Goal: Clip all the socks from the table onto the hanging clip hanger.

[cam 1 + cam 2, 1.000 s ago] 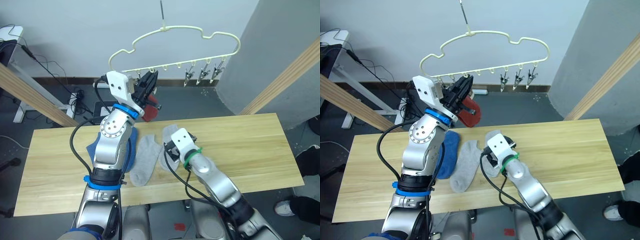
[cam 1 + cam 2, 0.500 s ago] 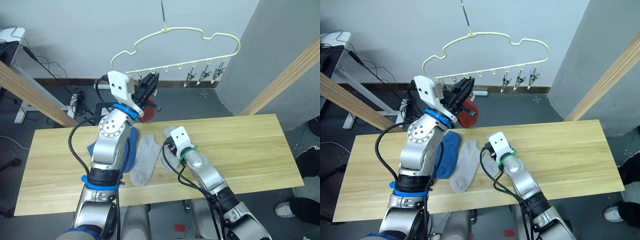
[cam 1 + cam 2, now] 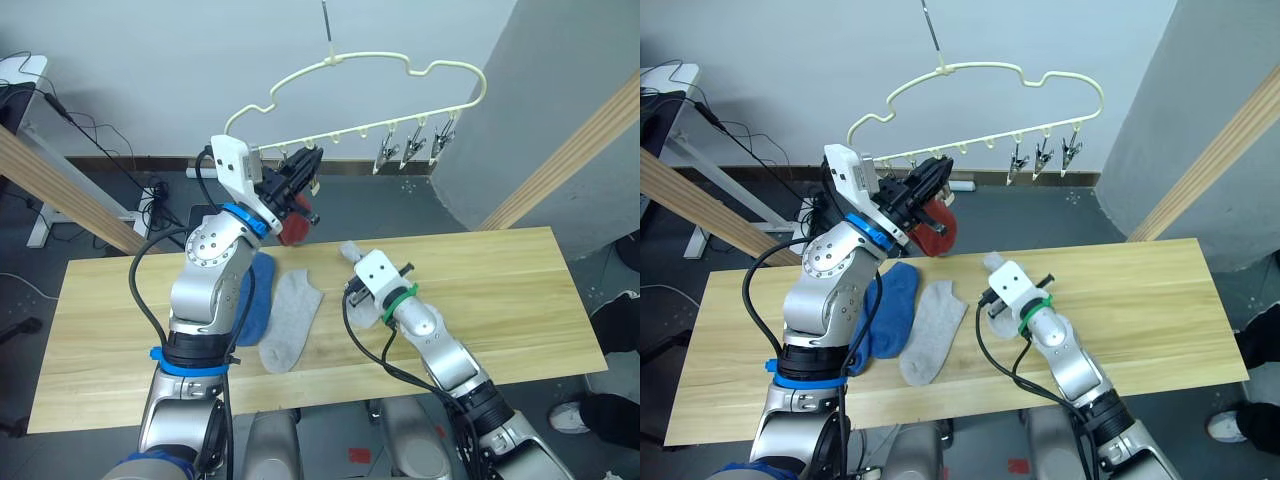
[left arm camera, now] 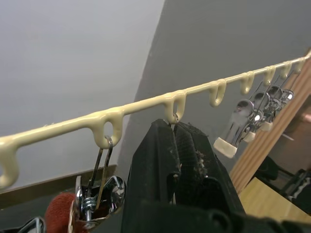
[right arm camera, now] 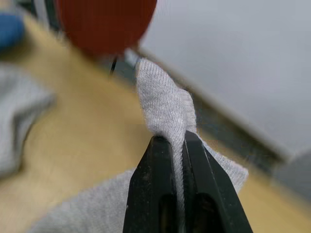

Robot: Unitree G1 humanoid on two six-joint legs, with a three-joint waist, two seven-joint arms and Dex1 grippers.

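Note:
The pale yellow clip hanger (image 3: 350, 62) hangs above the table's (image 3: 500, 290) far edge. My left gripper (image 3: 305, 165) is raised to its clip row, shut just under a loop of the bar (image 4: 175, 104), where a clip's wire runs in between the fingers. A rust red sock (image 3: 293, 228) hangs from a clip beside it. My right gripper (image 5: 177, 138) is shut on a fold of a light grey sock (image 5: 163, 97), whose edge it holds just above the table. A blue sock (image 3: 255, 300) and another grey sock (image 3: 290, 320) lie flat to its left.
Free metal clips (image 3: 415, 145) hang at the hanger's right end. Slanted wooden poles stand at the left (image 3: 60, 190) and right (image 3: 570, 150). Cables (image 3: 150, 190) lie on the floor behind the table. A person's shoe (image 3: 570, 415) shows at the lower right.
My right gripper has shut on the grey sock and drawn its edge up and to the right. The left gripper stays shut at the clip row.

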